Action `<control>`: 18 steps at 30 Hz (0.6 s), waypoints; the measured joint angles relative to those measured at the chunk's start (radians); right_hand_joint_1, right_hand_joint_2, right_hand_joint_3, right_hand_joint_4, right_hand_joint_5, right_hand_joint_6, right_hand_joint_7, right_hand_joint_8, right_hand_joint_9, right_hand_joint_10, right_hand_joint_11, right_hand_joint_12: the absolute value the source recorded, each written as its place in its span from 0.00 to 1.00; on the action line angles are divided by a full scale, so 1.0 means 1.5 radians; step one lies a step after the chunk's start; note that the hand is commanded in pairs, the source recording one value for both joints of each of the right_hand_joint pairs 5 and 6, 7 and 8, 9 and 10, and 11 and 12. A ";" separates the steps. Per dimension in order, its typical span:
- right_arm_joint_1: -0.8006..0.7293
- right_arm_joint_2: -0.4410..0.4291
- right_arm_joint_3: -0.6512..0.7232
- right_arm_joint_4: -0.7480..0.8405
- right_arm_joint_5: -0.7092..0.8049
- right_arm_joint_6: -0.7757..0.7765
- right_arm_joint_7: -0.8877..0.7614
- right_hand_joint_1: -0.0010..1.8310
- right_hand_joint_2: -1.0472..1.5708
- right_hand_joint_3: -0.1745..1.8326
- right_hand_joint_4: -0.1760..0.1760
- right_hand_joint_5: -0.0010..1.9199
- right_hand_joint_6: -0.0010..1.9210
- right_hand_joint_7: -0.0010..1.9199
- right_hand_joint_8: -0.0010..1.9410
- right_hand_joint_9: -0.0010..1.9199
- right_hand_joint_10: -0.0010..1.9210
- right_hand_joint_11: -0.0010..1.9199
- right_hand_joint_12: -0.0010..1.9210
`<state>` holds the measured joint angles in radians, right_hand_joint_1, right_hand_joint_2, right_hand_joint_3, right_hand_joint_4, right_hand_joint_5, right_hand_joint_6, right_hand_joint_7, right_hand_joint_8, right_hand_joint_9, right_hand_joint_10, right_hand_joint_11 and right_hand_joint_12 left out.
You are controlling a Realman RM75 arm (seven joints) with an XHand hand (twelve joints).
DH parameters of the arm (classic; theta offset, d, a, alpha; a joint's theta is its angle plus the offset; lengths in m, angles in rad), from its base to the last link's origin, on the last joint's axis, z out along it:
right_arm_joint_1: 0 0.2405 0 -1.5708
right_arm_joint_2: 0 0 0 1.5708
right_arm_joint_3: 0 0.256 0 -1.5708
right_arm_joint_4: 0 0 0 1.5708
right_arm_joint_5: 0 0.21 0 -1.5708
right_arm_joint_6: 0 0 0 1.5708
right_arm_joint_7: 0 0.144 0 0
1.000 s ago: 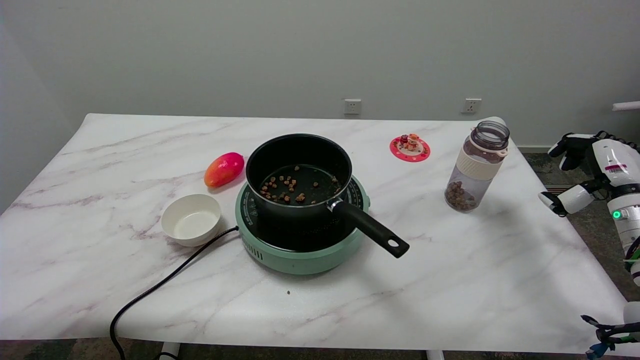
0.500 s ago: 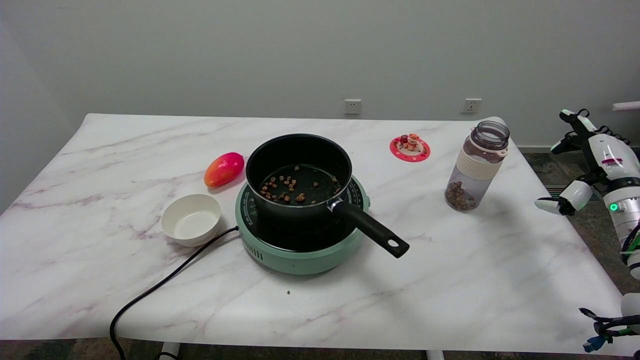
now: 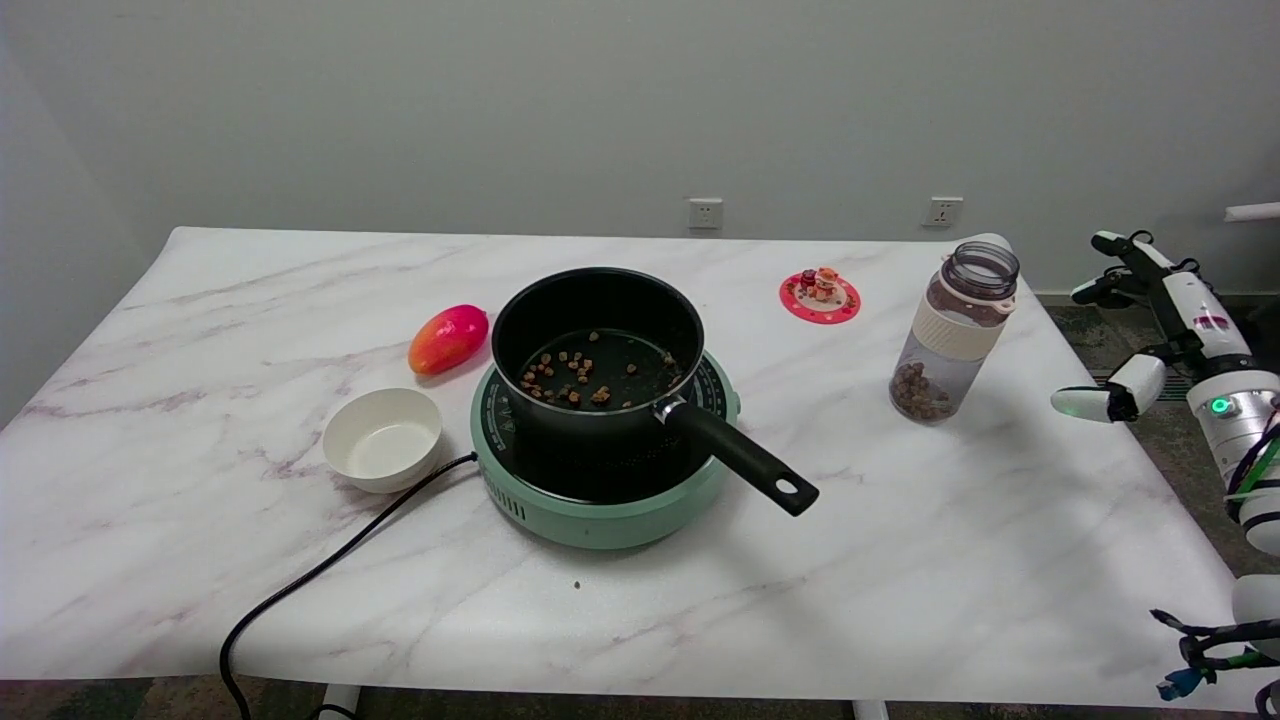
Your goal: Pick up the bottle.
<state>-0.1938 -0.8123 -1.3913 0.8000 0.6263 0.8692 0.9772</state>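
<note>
Well to the left of the spread fingers (image 3: 1085, 402), the bottle (image 3: 953, 335) is seen standing upright on the bench (image 3: 1050, 520), near its far right corner. The right hand (image 3: 1165, 330) is held in the air past the bench's right edge, apart from the bottle; nothing is gripped, and the fingers are splayed wide, thumb low and the others high.

The bottle is judged to be stiff, clear plastic with a wide open mouth and no lid. A small heap of brown pellets is carried in its bottom, so it is likely to be light and bottom-weighted, yet easily tipped by a sideways knock. The clear wall is probably smooth and slippery. The pale band below the neck looks like the better place to be taken, since a firmer hold may be given there and the mouth would be kept upright. As the mouth is open, any tilt could spill the pellets.

Farther from the fingers, beyond the bottle, a pot (image 3: 598, 350) on a green burner (image 3: 600, 500) is seen.
</note>
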 measured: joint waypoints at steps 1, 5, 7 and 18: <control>0.001 0.000 -0.001 -0.001 0.000 -0.004 0.014 0.67 0.10 0.73 0.50 0.15 0.15 0.39 0.39 0.31 0.31 0.30 0.30; 0.004 0.001 -0.006 -0.008 -0.002 -0.014 0.063 0.66 0.09 0.71 0.50 0.15 0.15 0.38 0.38 0.31 0.31 0.30 0.30; 0.005 0.001 -0.008 -0.011 -0.002 -0.018 0.088 0.66 0.09 0.69 0.50 0.15 0.15 0.38 0.38 0.30 0.30 0.30 0.30; 0.010 0.001 -0.013 -0.047 -0.002 -0.011 0.265 0.66 0.07 0.66 0.50 0.15 0.15 0.28 0.27 0.25 0.25 0.26 0.26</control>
<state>-0.1790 -0.8101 -1.4103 0.7294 0.6234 0.8527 1.3751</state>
